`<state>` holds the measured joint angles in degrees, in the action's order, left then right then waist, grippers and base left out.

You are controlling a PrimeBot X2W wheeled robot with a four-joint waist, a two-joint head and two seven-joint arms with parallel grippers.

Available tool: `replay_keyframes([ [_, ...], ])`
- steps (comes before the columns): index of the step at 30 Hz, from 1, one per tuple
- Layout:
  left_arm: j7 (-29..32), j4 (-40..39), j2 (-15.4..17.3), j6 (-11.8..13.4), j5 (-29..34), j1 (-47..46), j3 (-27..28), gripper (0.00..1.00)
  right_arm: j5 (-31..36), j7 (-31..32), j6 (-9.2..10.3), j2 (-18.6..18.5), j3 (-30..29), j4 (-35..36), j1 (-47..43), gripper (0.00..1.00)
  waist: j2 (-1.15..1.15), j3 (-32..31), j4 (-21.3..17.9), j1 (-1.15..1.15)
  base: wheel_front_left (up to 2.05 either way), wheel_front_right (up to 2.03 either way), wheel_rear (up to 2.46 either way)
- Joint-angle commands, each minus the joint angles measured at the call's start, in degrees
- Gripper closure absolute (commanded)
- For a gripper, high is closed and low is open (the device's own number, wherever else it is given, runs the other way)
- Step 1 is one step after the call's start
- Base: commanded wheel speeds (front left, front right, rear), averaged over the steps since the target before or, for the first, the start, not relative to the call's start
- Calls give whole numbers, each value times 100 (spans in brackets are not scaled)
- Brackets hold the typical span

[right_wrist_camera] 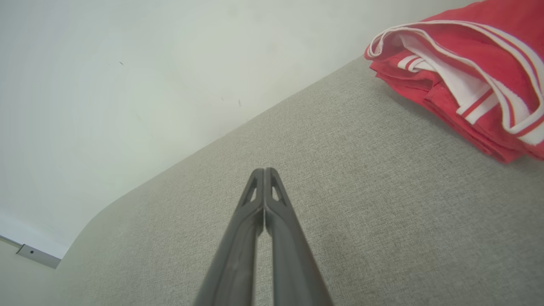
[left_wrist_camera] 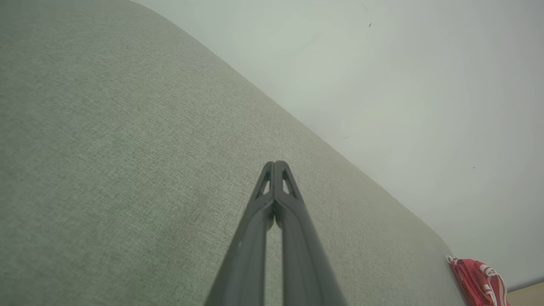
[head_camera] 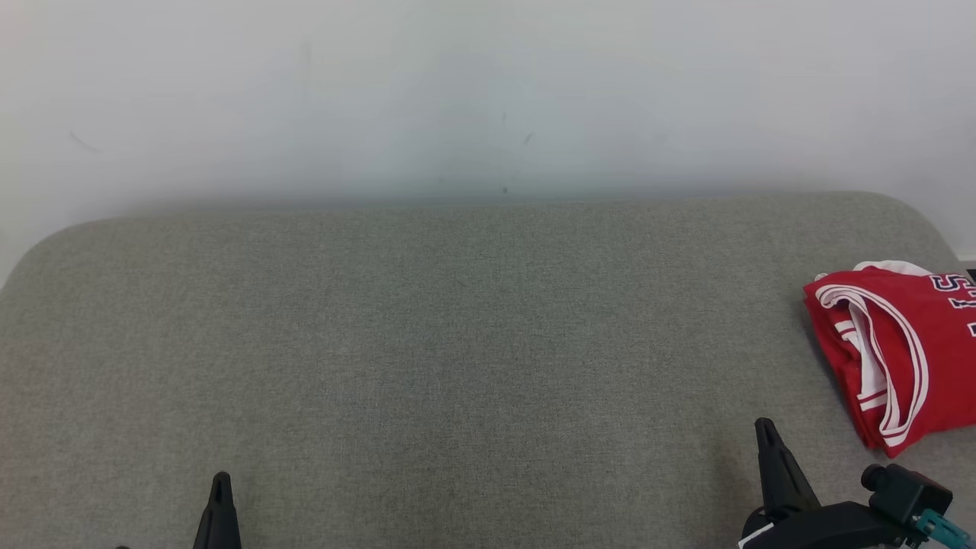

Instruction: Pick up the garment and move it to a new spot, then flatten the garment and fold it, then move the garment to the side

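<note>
Head view: garment lies right of the pinched-together right claw; left claw likewise.

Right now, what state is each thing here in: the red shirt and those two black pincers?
Red garment: folded, lying free at the right end of the grey cushion.
Left gripper: shut, empty, over bare cushion.
Right gripper: shut, empty, short of the garment.
</note>
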<state>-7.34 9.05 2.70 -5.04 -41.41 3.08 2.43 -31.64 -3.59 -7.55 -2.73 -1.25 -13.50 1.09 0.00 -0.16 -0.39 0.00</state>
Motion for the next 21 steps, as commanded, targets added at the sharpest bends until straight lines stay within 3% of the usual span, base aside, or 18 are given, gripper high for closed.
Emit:
replay_keyframes([
  [1,57,-21,28,-18,-197,-168,46,100,-233,18,3,-8,-30,90,123,100,0,1,1,0,0,0,0],
  [21,542,230,34,-93,-1650,-518,190,100,-1981,228,5,-12,-148,72,239,100,0,9,9,0,0,0,0],
])
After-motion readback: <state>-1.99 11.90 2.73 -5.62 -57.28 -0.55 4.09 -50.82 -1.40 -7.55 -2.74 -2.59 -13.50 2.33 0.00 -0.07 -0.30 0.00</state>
